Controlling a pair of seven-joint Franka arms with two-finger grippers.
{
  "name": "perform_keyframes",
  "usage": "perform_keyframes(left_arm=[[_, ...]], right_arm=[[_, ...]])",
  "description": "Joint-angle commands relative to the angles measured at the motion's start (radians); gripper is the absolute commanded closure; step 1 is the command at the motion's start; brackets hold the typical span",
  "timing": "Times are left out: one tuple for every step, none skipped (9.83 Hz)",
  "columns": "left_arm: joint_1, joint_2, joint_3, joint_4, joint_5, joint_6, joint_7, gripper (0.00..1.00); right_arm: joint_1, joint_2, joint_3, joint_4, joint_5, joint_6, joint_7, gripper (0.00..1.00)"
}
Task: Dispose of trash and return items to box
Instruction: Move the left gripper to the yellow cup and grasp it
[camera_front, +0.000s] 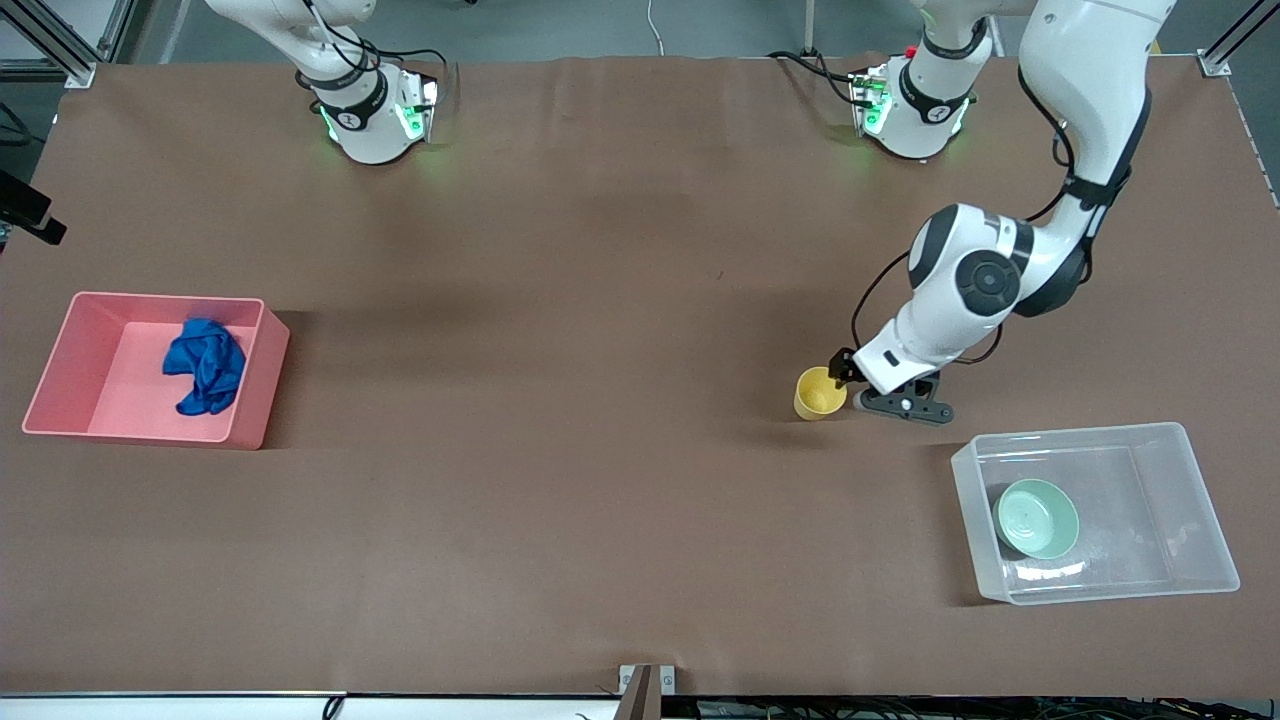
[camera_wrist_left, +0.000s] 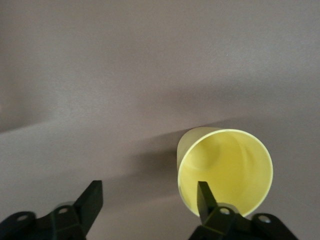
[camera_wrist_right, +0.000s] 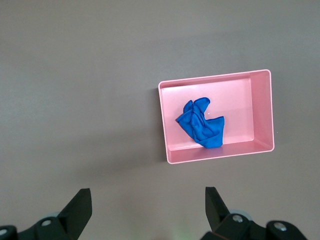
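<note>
Beside the box (camera_front: 1200, 520), the open left tool (camera_front: 845, 385) straddled the cup (camera_front: 818, 392) rim, needing closure; the open right tool (camera_wrist_right: 145, 205) waited high.

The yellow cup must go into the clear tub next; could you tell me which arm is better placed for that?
Left. The left gripper is open right at the yellow cup, beside the clear tub; the right gripper is over bare table near the pink bin.

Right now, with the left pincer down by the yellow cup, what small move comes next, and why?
Probably shift the left pincer sideways until the yellow cup's wall sits between the fingers, then close. The pincer is open, one finger over the cup's rim and the gap on bare table. The cup alone remains out: bowl lies in the clear tub.
</note>
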Motion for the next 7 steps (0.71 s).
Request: perform_keyframes(left_arm=[[-0.028,0.065,0.001,0.034,0.041,0.01,-0.065,0.55],[-0.036,0.081,0.001,0.049,0.042,0.01,-0.078,0.71],[-0.036,0.095,0.001,0.057,0.042,0.016,-0.09,0.84],[-0.036,0.102,0.001,0.057,0.042,0.034,-0.092,0.96],[-0.036,0.113,0.001,0.057,0.042,0.053,-0.093,1.0],[-0.033,0.112,0.001,0.057,0.044,0.056,-0.092,1.0],[-0.02,0.092,-0.001,0.057,0.044,0.051,-0.087,1.0]], right_arm=[[0.003,0.002,0.001,0.012,-0.005,-0.012,-0.005,0.0],[0.003,0.002,0.001,0.012,-0.005,-0.012,-0.005,0.0],[0.003,0.002,0.001,0.012,-0.004,-0.012,-0.005,0.0],[0.003,0.002,0.001,0.012,-0.005,-0.012,-0.005,0.0],[0.003,0.002,0.001,0.012,-0.005,-0.012,-0.005,0.0],[0.002,0.002,0.001,0.012,-0.005,-0.012,-0.005,0.0],[0.003,0.002,0.001,0.012,-0.004,-0.014,-0.005,0.0]])
